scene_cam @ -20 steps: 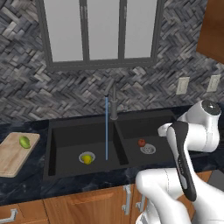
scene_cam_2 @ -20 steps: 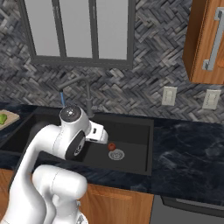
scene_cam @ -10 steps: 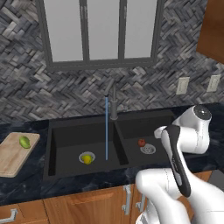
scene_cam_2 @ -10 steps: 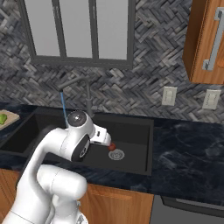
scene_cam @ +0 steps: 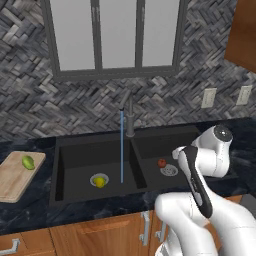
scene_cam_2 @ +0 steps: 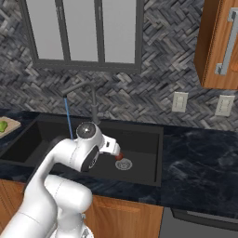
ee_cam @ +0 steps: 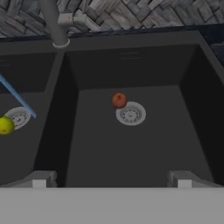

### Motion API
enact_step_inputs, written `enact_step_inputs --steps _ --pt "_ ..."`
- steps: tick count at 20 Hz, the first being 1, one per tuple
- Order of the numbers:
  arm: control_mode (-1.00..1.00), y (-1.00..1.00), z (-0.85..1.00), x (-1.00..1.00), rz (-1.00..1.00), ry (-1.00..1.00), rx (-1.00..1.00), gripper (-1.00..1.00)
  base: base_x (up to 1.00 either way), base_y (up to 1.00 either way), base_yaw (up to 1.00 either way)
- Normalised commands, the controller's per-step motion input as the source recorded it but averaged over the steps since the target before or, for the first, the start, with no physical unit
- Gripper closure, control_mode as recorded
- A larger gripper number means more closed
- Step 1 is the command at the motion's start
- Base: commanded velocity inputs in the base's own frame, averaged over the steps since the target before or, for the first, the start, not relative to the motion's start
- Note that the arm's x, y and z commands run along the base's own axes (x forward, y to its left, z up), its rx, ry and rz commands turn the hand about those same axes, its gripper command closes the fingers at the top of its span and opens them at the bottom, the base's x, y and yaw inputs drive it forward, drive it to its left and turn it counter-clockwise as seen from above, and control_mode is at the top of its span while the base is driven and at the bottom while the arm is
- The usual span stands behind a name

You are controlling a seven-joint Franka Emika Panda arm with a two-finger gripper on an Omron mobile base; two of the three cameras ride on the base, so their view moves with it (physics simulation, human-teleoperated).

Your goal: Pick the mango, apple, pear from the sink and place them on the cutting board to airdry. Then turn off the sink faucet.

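Observation:
The small red apple lies in the right basin of the black sink, just beside its silver drain. My gripper hovers above that basin, open and empty, well short of the apple. From the right base view the hand hangs just over the apple. A yellow-green round fruit rests on the left basin's drain; mango or pear, I cannot tell. A green elongated fruit lies on the tan cutting board at the left. The sink faucet pours a blue stream into the left basin.
Black counter runs to the right of the sink, below two wall outlets. A wooden wall cabinet hangs at the upper right. The divider between the basins stands left of the apple.
The arm has reached forward and lower over the right basin, bringing the hand nearer the apple. The jaws stayed open. The fruits have not moved and the water still runs.

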Motion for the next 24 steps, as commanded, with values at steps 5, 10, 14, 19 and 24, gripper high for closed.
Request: enact_step_inputs --steps 5,10,14,19,24 --pt "-1.0 -0.05 -0.09 0.28 0.0 0.01 0.01 -1.0 0.0 0.0 0.0" --pt "-1.0 -0.05 -0.1 0.27 0.0 0.04 0.01 -1.0 0.0 0.0 0.0" --pt "-1.0 -0.01 -0.19 0.27 0.0 0.04 0.0 -1.0 0.0 0.0 0.0" --pt "-1.0 0.0 -0.2 0.25 0.0 0.02 0.0 -1.0 0.0 0.0 0.0" --pt "-1.0 0.0 -0.2 0.22 0.01 0.0 0.01 -1.0 0.0 0.0 0.0"
